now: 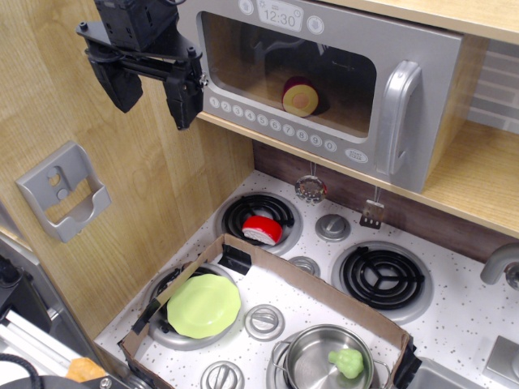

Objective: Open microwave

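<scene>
Microwave: grey toy unit seated on a wooden shelf across the upper half of the view, from 12 o'clock to 2 o'clock; door shut, flush with the body; clear window shows a round yellow and dark red item resting inside; clock display at the top reads 12:30; row of round number buttons runs along the lower edge of the door; tall silver loop handle stands upright at the door's right end, untouched.

Gripper: black, at 10 o'clock, hanging just beside the microwave's left end, well apart from the handle; its two fingers point downward, spread apart and released, with nothing between them.

Left wall: wood panel carrying a grey plastic bracket at 9 o'clock.

Stovetop: white speckled surface filling the lower half; black coil burners at centre and at 4 o'clock; a red and white item lies on the rear left burner; silver knobs between the burners; a small utensil and a round metal piece hang on the back wall below the shelf.

Cardboard strip: runs diagonally across the stovetop front; a light green plate lies on the burner at 7 o'clock; a steel pot at 6 o'clock holds a small green item.
</scene>
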`<state>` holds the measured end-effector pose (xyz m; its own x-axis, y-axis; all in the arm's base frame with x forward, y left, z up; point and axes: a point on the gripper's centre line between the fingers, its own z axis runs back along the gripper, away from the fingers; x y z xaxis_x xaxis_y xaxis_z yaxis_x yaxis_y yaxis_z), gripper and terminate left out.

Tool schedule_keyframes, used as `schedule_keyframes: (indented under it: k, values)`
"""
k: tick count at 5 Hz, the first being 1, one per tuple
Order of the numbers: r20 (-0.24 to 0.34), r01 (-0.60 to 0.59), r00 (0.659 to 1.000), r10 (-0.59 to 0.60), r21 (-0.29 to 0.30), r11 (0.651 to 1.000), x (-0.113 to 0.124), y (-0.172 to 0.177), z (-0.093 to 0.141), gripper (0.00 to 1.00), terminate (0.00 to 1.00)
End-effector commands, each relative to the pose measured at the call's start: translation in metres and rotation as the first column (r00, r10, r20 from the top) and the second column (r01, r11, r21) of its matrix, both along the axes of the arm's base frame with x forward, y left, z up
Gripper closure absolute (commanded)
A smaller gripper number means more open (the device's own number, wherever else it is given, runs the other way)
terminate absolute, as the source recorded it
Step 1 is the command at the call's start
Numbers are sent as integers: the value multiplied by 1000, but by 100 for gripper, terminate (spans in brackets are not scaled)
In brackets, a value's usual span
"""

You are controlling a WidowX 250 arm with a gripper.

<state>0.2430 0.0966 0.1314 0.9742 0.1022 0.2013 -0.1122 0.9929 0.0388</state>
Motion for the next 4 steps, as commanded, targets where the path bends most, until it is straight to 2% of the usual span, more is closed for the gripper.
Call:
schedule_keyframes:
  k: [1, 2, 4]
  values:
    - [0, 0, 1000, 0, 0, 1000, 0, 0, 0, 0, 0]
    - [62, -7, 998, 5, 18, 1000, 6, -26, 1, 0, 0]
    - [153, -24, 988, 26, -17, 1000, 22, -83, -8, 0, 0]
